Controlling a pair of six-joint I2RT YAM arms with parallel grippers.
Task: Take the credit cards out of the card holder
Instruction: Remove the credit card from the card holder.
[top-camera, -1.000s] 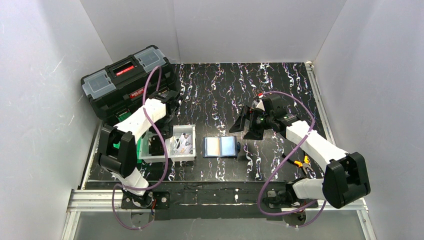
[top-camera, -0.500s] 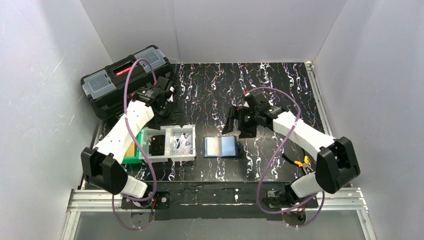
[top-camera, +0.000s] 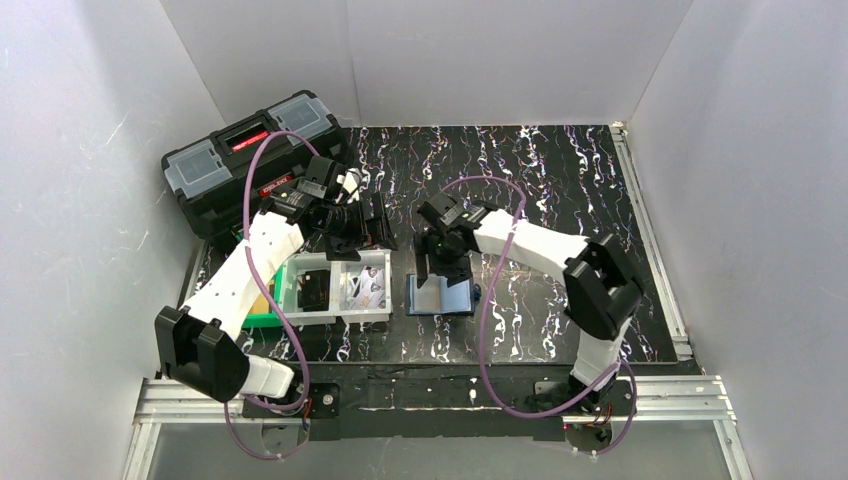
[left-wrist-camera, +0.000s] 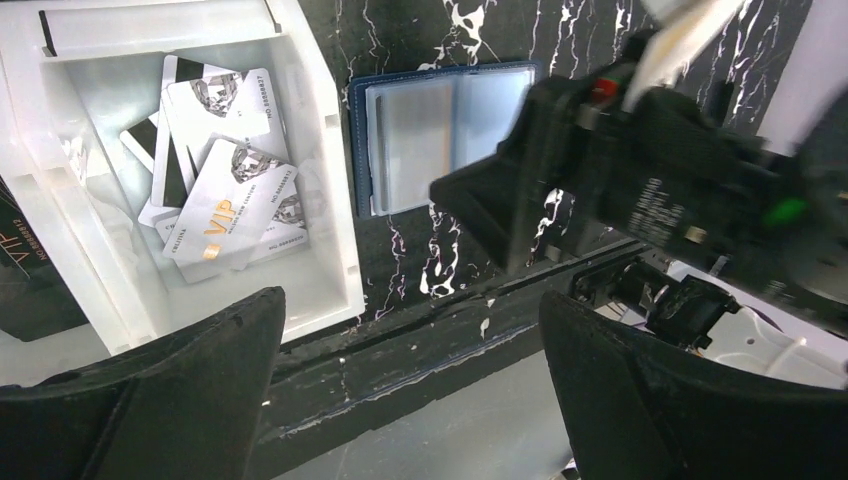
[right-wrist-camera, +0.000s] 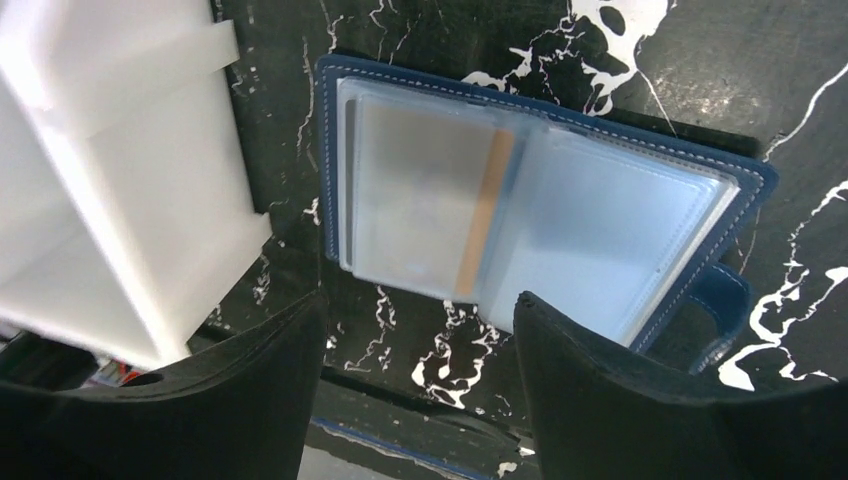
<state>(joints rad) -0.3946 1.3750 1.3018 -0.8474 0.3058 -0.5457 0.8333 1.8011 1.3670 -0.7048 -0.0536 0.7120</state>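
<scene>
My right gripper (right-wrist-camera: 420, 320) hangs just over the card holder (right-wrist-camera: 620, 230). Its two fingers are spread wide with nothing between them, so they can come down on either side of a card. The card holder lies open and flat on the black table (top-camera: 560, 190), just beside the white bin (left-wrist-camera: 335, 200), so its clear pockets face up at me.

Through the left pocket I see the orange edge of a credit card (right-wrist-camera: 487, 215) — it is tucked inside, not out yet. My left gripper (left-wrist-camera: 410, 320) waits near the bin, spread wide and empty too. I think it is there to hold the soft holder down while I pull. The bin holds white printed slips (left-wrist-camera: 225, 215).
</scene>
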